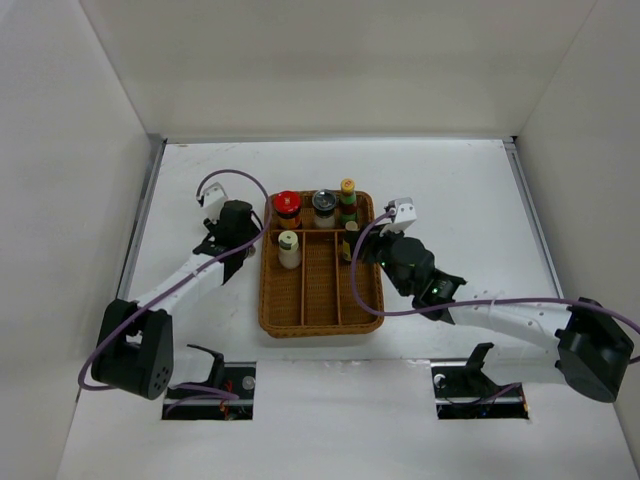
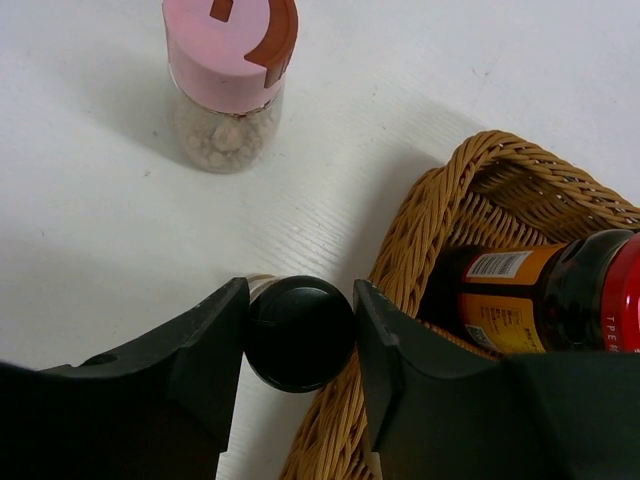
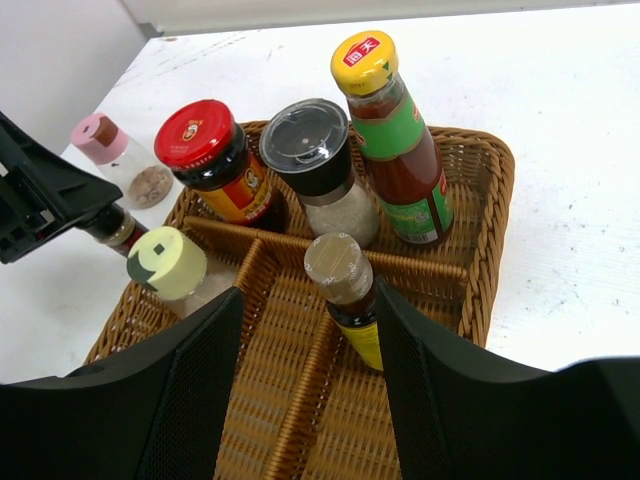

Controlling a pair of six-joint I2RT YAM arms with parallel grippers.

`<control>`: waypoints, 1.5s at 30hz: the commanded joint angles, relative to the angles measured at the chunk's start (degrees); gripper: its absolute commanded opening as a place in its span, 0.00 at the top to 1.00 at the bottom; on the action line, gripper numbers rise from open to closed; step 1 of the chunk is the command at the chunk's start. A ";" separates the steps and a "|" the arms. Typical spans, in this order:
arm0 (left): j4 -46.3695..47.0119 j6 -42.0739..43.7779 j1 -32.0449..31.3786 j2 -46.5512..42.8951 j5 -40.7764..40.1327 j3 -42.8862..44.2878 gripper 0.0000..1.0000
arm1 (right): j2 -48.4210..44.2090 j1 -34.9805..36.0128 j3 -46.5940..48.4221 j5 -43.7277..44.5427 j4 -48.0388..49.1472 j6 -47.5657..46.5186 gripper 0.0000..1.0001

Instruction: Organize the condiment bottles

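Note:
My left gripper (image 1: 247,243) (image 2: 300,292) is shut on a small black-capped dark bottle (image 2: 300,335) that stands on the table against the wicker tray's (image 1: 320,310) left outer wall. A pink-lidded jar (image 2: 230,80) stands on the table beyond it. My right gripper (image 1: 355,248) (image 3: 310,290) is open over the tray, with a small foil-capped dark bottle (image 3: 340,268) close to its right finger. In the tray's back row stand a red-lidded jar (image 3: 205,150), a black-lidded grinder (image 3: 310,150) and a yellow-capped bottle (image 3: 385,130). A pale-green-lidded jar (image 3: 170,265) stands in the left lane.
The tray (image 3: 490,230) has three long lanes toward me, with woven dividers. White walls enclose the table on the left, back and right. The left arm's purple cable (image 1: 225,180) loops over the table behind the left gripper.

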 commanded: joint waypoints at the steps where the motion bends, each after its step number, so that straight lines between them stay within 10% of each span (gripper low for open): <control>1: 1.80 0.54 -0.70 -1.97 -0.82 0.69 0.62 | 0.42 0.07 0.71 0.58 3.33 -0.15 0.40; 15: -8.64 1.60 -3.68 -16.46 -2.84 -0.20 0.74 | 0.42 0.07 0.36 1.02 3.77 -0.06 0.39; 29: -28.43 -0.15 -21.87 -26.14 0.06 4.46 0.73 | -0.37 -0.64 0.09 1.28 3.15 -0.15 0.39; 45: -15.60 -1.30 -32.25 -16.83 -1.52 -2.92 0.72 | -0.37 -0.72 0.01 1.37 3.33 -0.15 0.39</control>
